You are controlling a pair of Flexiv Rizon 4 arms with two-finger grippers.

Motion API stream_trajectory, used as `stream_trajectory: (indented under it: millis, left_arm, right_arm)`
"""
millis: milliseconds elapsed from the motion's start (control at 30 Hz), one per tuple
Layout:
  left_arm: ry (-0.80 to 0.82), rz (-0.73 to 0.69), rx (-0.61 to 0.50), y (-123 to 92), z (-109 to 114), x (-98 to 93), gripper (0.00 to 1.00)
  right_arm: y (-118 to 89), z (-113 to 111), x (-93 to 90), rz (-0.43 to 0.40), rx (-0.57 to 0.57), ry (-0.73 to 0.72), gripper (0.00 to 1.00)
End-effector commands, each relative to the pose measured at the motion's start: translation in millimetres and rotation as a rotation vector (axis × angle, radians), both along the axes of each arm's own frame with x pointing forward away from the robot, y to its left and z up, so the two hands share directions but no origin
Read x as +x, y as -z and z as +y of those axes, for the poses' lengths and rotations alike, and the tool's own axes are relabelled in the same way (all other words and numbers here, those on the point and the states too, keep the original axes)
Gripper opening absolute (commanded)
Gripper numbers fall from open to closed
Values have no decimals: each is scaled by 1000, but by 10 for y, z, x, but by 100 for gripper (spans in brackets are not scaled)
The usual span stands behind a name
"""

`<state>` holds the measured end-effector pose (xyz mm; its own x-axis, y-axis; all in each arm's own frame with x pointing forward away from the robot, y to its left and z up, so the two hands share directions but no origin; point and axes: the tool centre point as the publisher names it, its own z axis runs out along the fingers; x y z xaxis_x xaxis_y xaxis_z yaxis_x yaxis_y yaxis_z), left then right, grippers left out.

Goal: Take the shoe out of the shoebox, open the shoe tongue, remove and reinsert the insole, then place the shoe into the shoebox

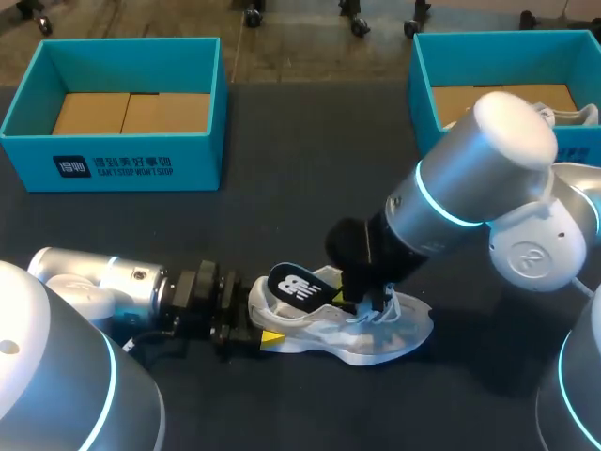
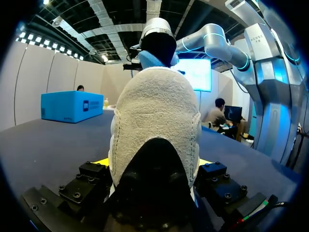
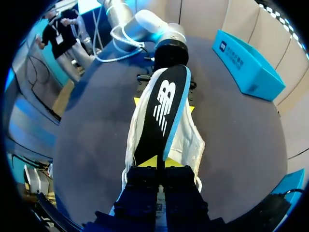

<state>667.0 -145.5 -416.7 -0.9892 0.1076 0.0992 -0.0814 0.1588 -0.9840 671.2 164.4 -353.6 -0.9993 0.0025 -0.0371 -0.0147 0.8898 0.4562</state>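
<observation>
- So, this is the insole part of the job: the shoe (image 1: 376, 336) is out of its box and sitting on the dark table (image 1: 282, 207), in front of me and between the two arms
- The left gripper (image 2: 153, 166) has the heel clamped from both sides, its fingers spread about as wide as the heel, basically acting as a vise
- The right gripper (image 3: 158, 163) is pinched nearly closed on the middle of the black insole (image 3: 161, 111), right over the laces and tongue area
- The insole is only partly in the shoe, with its logo end poking up and out over the heel collar. Honestly I can't say from this alone whether it's on its way out or going back in
- My guess for the next move: the right arm has to travel along the length of the shoe while the left keeps the heel pinned. Otherwise the whole shoe just slides along with the insole
- The shoe stands on its sole, long axis running across the table side to side, heel toward my left arm and toe toward my right
- The insole runs along that same line
- Two blue boxes sit at the far side, one on the left (image 1: 122, 164) and one on the right (image 1: 498, 61), both well apart from the shoe
</observation>
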Motion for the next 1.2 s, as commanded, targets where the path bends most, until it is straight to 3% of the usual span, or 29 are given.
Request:
stream_trajectory:
  millis: [33, 633, 933, 967, 1033, 1067, 1100, 1200]
  left_arm:
    - [0, 0, -1, 46, -13, 8, 0]
    - [0, 0, -1, 46, -13, 8, 0]
    - [0, 0, -1, 46, -13, 8, 0]
    - [0, 0, -1, 46, -13, 8, 0]
    - [0, 0, -1, 46, -13, 8, 0]
    - [0, 0, -1, 46, -13, 8, 0]
    - [0, 0, -1, 46, -13, 8, 0]
    - [0, 0, -1, 46, -13, 8, 0]
  right_arm:
    - [-56, -15, 23, 9, 7, -47, 0]
    - [-125, 490, 153, 85, -42, -317, 0]
    - [-84, 576, 130, 149, -30, -364, 2]
    - [-84, 576, 129, 154, -38, -363, 12]
    - [-118, 570, 122, 145, -40, -355, 44]
    - [-148, 562, 114, 135, -44, -346, 89]
    - [-172, 557, 107, 126, -45, -344, 100]
    - [-276, 526, 87, 102, -54, -326, 95]
